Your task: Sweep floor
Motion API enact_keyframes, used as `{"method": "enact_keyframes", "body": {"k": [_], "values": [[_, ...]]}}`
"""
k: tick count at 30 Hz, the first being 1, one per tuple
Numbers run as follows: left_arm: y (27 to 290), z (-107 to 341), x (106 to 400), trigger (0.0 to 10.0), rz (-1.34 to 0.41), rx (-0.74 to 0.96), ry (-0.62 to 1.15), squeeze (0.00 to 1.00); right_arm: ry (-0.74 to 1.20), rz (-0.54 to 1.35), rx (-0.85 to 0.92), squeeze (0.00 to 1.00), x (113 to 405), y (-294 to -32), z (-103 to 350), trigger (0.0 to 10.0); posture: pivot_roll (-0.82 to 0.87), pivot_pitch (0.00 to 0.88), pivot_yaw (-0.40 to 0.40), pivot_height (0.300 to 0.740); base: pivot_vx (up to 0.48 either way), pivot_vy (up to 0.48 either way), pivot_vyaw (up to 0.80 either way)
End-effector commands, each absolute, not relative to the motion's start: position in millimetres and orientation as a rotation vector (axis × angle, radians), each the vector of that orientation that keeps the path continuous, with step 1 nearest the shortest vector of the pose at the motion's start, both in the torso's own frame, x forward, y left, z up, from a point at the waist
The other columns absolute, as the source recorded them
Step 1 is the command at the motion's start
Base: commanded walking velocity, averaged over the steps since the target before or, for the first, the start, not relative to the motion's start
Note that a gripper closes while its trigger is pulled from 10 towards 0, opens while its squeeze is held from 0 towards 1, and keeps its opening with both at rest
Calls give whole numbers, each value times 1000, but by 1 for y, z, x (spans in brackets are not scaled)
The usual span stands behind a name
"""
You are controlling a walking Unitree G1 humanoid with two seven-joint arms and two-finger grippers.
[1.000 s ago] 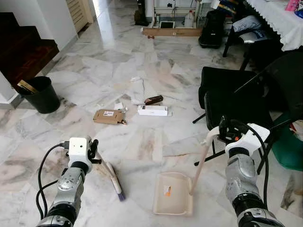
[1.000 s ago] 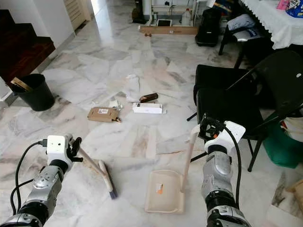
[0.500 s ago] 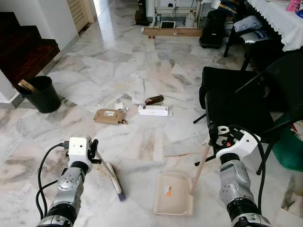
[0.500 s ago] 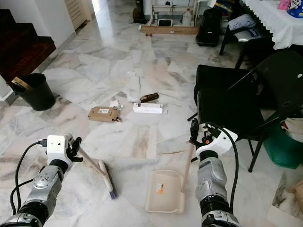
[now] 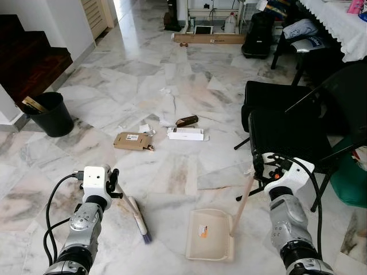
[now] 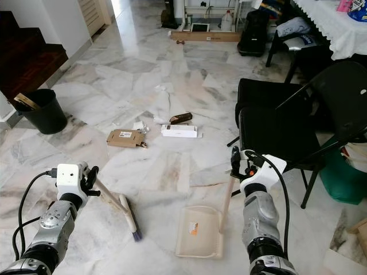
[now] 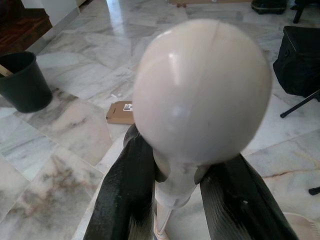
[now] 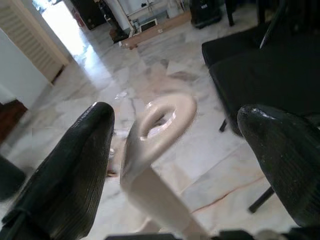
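A long-handled cream broom rests with its bristles on the marble floor in front of me on the left. My left gripper (image 5: 114,184) is shut on its handle; the left wrist view has both black fingers (image 7: 127,195) clamped under the handle's round knob (image 7: 200,90). A cream dustpan (image 5: 209,240) lies flat on the floor to the right, its long handle (image 5: 243,200) standing up. My right gripper (image 5: 256,167) is at the handle's top, open, with the handle's loop (image 8: 160,120) between the spread fingers (image 8: 75,165).
Litter lies ahead: a flat cardboard box (image 5: 132,140), a white box (image 5: 185,133), a brown item (image 5: 186,121) and paper scraps (image 5: 165,90). A black bin (image 5: 53,114) stands left by dark stairs (image 5: 28,57). A black folding chair (image 5: 287,123) is close on the right.
My right gripper has shifted left and slightly down, onto the top of the dustpan handle. The left arm, broom and dustpan have not moved.
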State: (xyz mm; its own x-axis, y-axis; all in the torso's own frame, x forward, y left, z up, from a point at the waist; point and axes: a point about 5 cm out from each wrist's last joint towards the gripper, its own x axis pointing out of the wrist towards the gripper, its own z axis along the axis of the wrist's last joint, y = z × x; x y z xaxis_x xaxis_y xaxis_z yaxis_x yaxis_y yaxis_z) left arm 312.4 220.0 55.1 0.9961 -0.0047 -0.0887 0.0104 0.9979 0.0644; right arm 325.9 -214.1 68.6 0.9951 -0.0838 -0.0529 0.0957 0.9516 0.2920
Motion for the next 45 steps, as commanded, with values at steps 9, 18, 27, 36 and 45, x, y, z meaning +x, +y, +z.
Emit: {"method": "enact_keyframes", "body": {"k": [9, 18, 27, 36, 45], "values": [[226, 59, 315, 10000, 11, 63, 87, 0, 70, -11, 164, 0, 330, -196, 66, 10000, -16, 53, 62, 740, 0, 0, 0], [225, 58, 315, 10000, 8, 66, 88, 0, 96, -39, 180, 0, 331, -191, 61, 10000, -9, 53, 63, 740, 0, 0, 0], [225, 58, 315, 10000, 9, 68, 90, 0, 104, -51, 167, 0, 334, -188, 62, 10000, 1, 51, 61, 740, 0, 0, 0], [222, 58, 316, 10000, 5, 64, 88, 0, 120, -27, 111, 0, 343, -182, 68, 10000, 1, 45, 57, 740, 0, 0, 0], [224, 58, 315, 10000, 11, 65, 89, 0, 155, -48, 54, 0, 346, -181, 68, 10000, 13, 42, 51, 740, 0, 0, 0]]}}
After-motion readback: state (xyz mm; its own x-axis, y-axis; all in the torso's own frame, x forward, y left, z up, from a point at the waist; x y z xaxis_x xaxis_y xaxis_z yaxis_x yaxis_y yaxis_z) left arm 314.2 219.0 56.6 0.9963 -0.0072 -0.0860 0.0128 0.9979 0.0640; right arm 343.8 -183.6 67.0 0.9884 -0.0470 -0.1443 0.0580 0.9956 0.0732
